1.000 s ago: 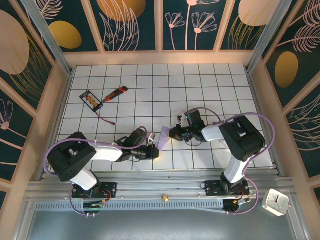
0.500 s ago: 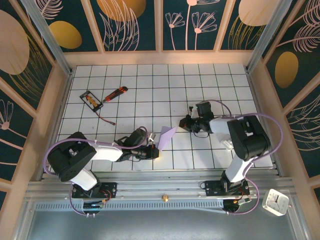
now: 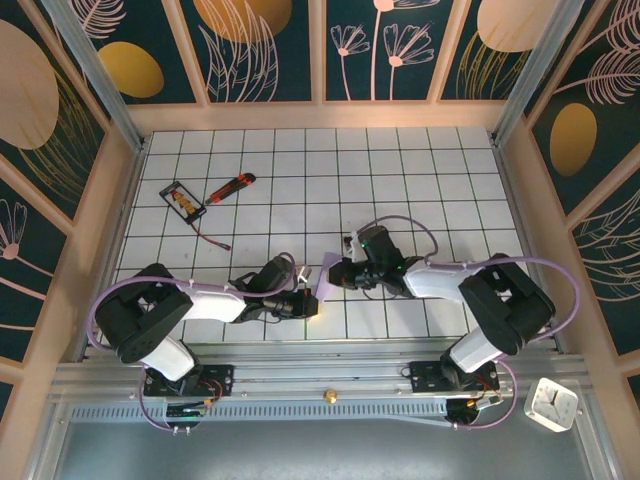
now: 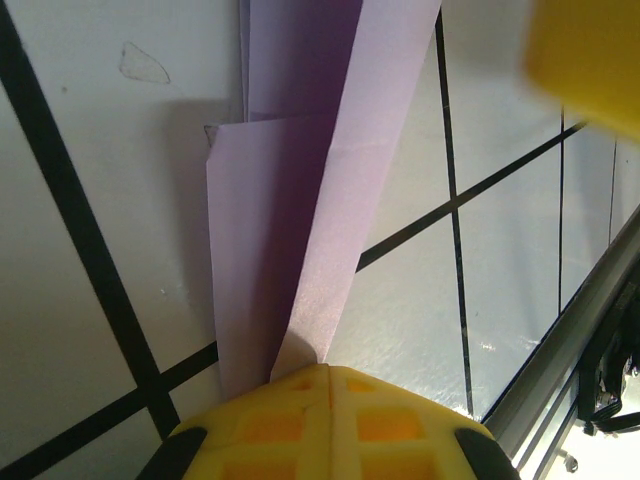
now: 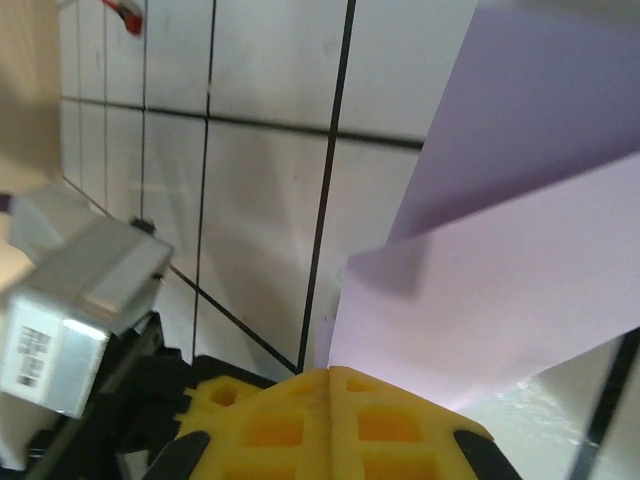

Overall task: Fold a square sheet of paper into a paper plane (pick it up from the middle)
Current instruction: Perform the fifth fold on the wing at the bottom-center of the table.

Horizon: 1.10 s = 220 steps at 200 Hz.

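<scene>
Knife lies far-left overhead; wrist views show left hand clenching paper, right hand closed and empty just over it.

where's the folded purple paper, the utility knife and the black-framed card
folded purple paper (image 3: 325,280), top external view, middle of the raised flap
red-orange utility knife (image 3: 231,187), top external view, middle of its body
black-framed card (image 3: 183,200), top external view, its centre
</scene>
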Motion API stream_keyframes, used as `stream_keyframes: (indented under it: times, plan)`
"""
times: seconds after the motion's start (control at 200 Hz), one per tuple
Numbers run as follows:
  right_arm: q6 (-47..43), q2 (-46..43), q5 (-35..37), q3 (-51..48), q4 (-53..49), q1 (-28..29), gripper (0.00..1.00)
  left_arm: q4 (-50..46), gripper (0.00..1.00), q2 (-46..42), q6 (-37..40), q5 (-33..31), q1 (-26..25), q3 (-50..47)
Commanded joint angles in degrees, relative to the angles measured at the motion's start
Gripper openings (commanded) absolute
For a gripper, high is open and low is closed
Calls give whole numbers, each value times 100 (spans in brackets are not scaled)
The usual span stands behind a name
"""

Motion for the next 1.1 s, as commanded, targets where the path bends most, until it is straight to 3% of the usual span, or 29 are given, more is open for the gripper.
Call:
stream_keyframes:
  times: [0.0, 0.52, 0.841, 1.096]
  plan:
    - [471, 203, 110, -208, 609, 248, 0, -1071, 0, 385, -8, -191, -79, -200]
    - [1042, 525, 218, -548, 1099, 710, 0, -1108, 0, 386, -3, -212, -73, -209]
    - [1053, 737, 566, -515, 577, 643, 0, -1151, 0, 364, 1, -222, -80, -191]
    - [764, 614, 797, -408, 144, 263, 0, -1161, 0, 393, 36, -222, -80, -232]
